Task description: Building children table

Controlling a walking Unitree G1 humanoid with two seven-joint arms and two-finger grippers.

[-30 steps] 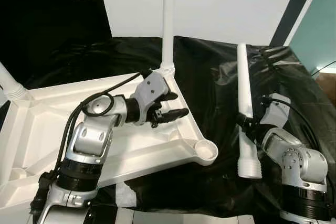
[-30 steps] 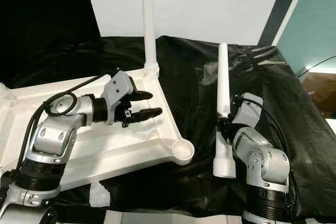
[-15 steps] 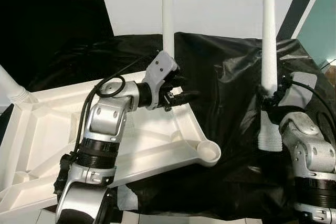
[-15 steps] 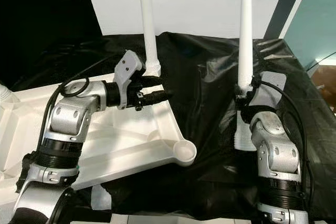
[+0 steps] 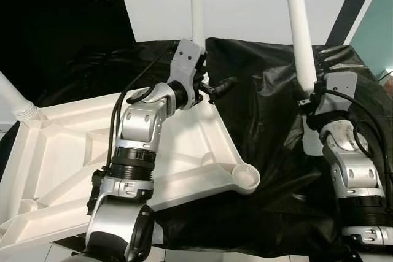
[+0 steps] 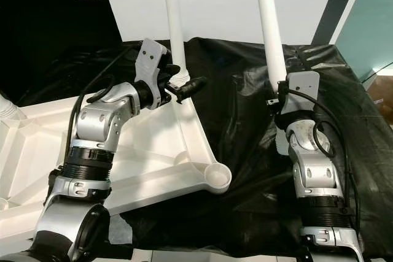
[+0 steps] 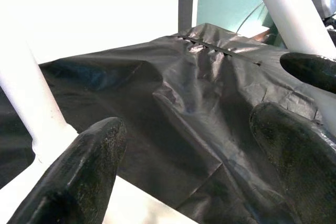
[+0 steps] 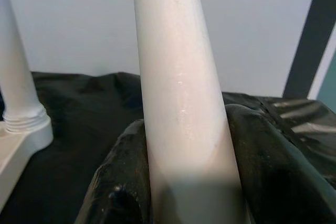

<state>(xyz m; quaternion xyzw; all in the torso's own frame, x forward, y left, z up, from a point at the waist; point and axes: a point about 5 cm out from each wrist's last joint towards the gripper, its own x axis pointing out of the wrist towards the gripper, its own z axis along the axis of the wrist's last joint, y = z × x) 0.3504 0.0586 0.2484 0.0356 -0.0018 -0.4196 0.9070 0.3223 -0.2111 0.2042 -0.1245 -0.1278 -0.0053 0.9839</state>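
- The right gripper (image 8: 184,182) pinches a loose white table leg (image 5: 297,35) between its two black fingers (image 8: 123,171), holding it nearly upright with its wide threaded end low, beside the silver right forearm.
- The left gripper (image 5: 216,88) has its fingers spread with nothing between them; it hovers just beside the base of a mounted leg (image 5: 197,4) at the far corner of the tabletop.
- The white tabletop (image 5: 55,151) lies upside down, ribs showing, on a black plastic sheet (image 5: 264,108).
- An empty round socket (image 5: 244,178) sits at the tabletop's near right corner, well apart from the held leg.
- Another mounted leg (image 5: 13,101) stands at the far left corner.
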